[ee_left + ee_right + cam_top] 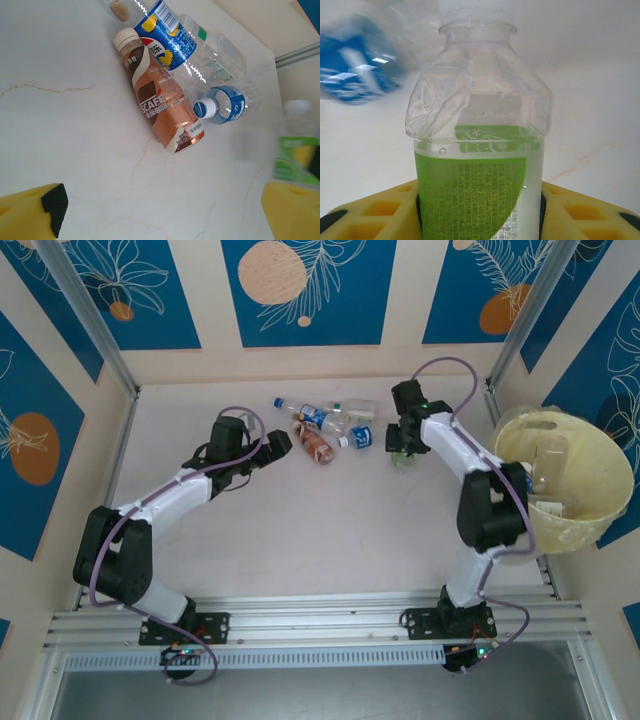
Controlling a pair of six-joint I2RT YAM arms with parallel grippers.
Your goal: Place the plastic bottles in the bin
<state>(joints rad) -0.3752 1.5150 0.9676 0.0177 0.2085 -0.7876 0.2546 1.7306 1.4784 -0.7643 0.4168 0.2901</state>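
A clear bottle with a green label (480,165) stands between the yellow fingers of my right gripper (480,220), whose pads press both its sides; from above, this gripper (402,454) is right of the bottle pile. The pile holds a red-brown coffee bottle (165,107), a blue-labelled bottle (167,35), a small blue-capped one (227,104) and a clear crushed one (215,50). My left gripper (167,210) is open, with bare table between its fingers, just short of the coffee bottle (318,444). The pale-yellow bin (600,455) stands at the far right.
A clear bottle (550,465) lies inside the bin. A blurred blue-labelled bottle (355,70) sits close to the left of the held one. An aluminium frame post (520,315) rises near the bin. Walls close the table at the back and sides.
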